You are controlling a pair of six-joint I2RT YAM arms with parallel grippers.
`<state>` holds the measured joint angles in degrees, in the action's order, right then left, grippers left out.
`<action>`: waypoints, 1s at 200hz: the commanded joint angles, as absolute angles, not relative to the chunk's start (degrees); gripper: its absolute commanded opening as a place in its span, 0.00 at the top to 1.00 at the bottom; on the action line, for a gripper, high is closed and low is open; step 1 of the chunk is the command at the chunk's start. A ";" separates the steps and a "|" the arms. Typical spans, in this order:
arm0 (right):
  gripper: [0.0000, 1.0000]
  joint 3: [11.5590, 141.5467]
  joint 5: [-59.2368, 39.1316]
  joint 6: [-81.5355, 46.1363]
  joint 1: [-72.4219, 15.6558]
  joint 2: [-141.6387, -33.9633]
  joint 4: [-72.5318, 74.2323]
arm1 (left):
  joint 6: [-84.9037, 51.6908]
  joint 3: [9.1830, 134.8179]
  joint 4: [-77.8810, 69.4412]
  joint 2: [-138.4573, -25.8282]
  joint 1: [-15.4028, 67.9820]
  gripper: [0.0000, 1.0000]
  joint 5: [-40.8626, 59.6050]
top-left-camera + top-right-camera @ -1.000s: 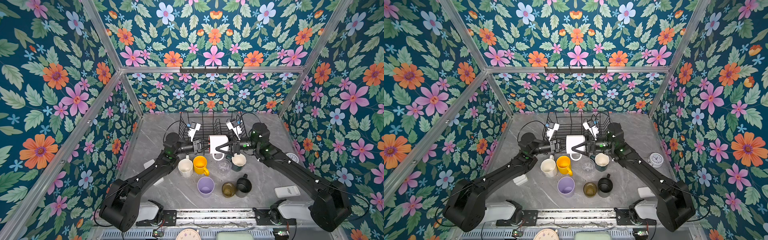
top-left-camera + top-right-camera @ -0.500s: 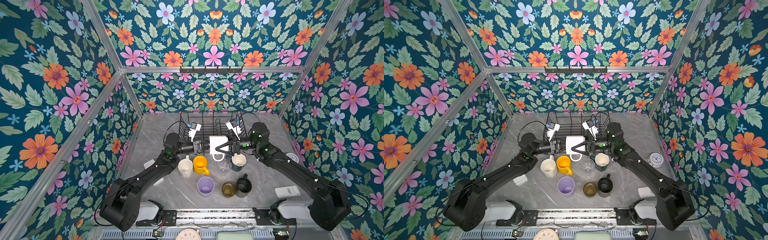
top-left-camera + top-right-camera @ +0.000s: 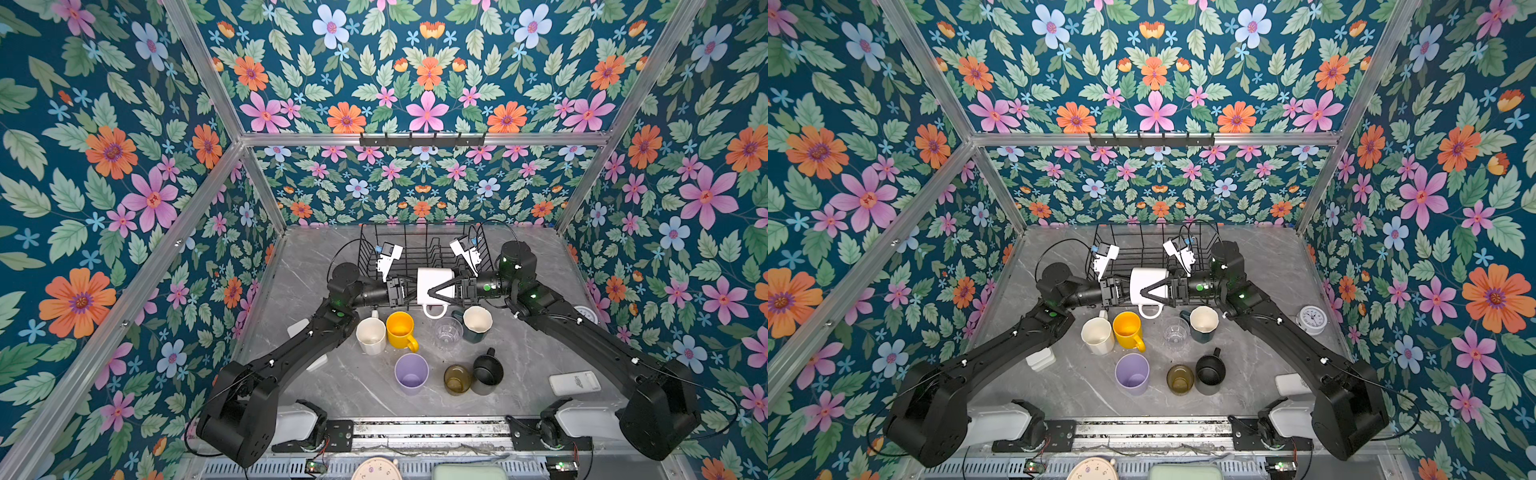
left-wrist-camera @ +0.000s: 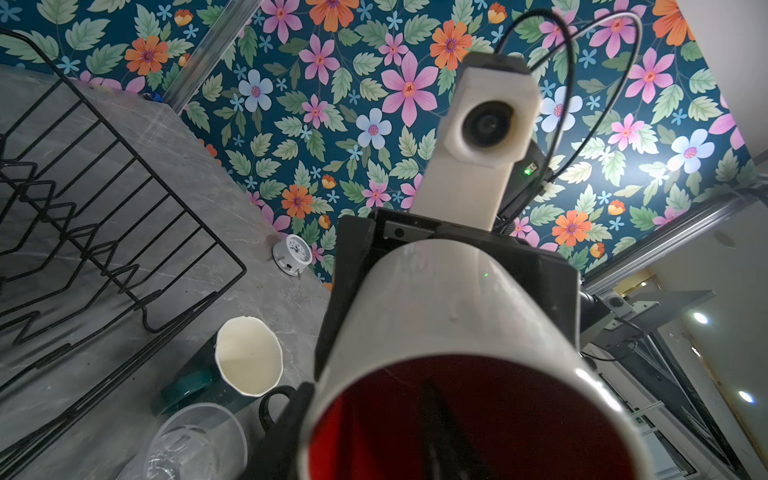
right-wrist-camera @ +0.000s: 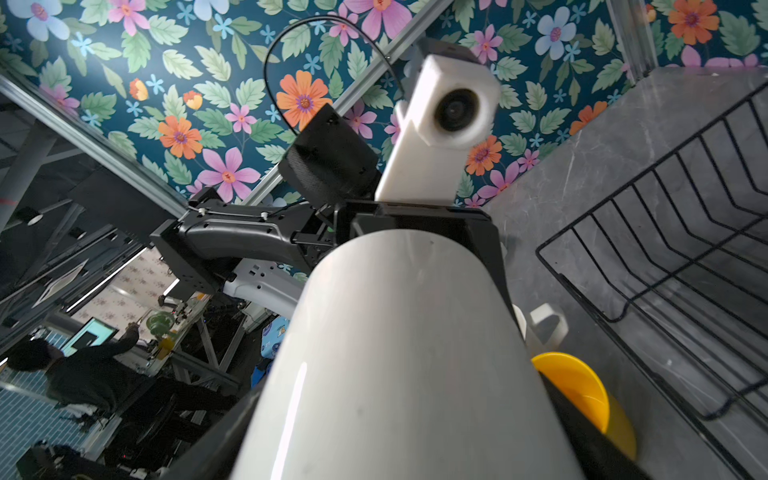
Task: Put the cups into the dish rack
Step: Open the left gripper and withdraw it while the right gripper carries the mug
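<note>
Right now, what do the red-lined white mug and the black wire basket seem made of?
The red-lined white mug: probably glazed ceramic; glossy, with sharp light reflections. The black wire basket: likely coated metal; thin bent rods, matte black.

dish rack [image 3: 366, 253] bare inside, dividers [image 3: 424, 257] upright; yellow mug [image 3: 401, 330], clear glass [image 3: 448, 332] crowd its near edge

A red-lined white mug [image 3: 432, 282] hangs on its side at the black wire dish rack's [image 3: 432, 246] front edge; before the rack 7 more stand upright: cream mug [image 3: 370, 336], yellow mug [image 3: 401, 330], clear glass [image 3: 448, 332], green mug [image 3: 477, 322], lilac tumbler [image 3: 410, 373], amber glass [image 3: 456, 379], black mug [image 3: 487, 372].
</note>
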<state>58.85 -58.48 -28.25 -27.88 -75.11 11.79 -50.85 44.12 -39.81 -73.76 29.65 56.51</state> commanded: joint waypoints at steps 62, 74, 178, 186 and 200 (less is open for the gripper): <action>1.00 69.34 -46.14 -14.81 -19.67 -70.47 -17.66 | -35.21 46.05 -14.77 -63.79 25.22 0.11 33.67; 1.00 72.40 -41.25 -11.96 -19.01 -71.25 -23.68 | -33.22 46.76 -10.27 -61.87 25.05 0.10 26.28; 1.00 109.08 -10.82 8.80 -18.90 -96.71 -60.17 | -22.75 46.75 -1.76 -46.01 25.07 0.01 -4.88; 1.00 111.57 -8.85 9.79 -18.90 -99.14 -61.71 | -22.29 46.27 -1.97 -44.82 25.05 0.00 -6.13; 1.00 115.79 -6.90 11.63 -18.92 -102.87 -64.15 | -21.44 45.45 -2.36 -43.45 25.05 0.00 -7.42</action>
<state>110.39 -13.82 6.22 -18.92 -98.52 -57.87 -24.43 46.39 -2.22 -45.39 25.12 -1.52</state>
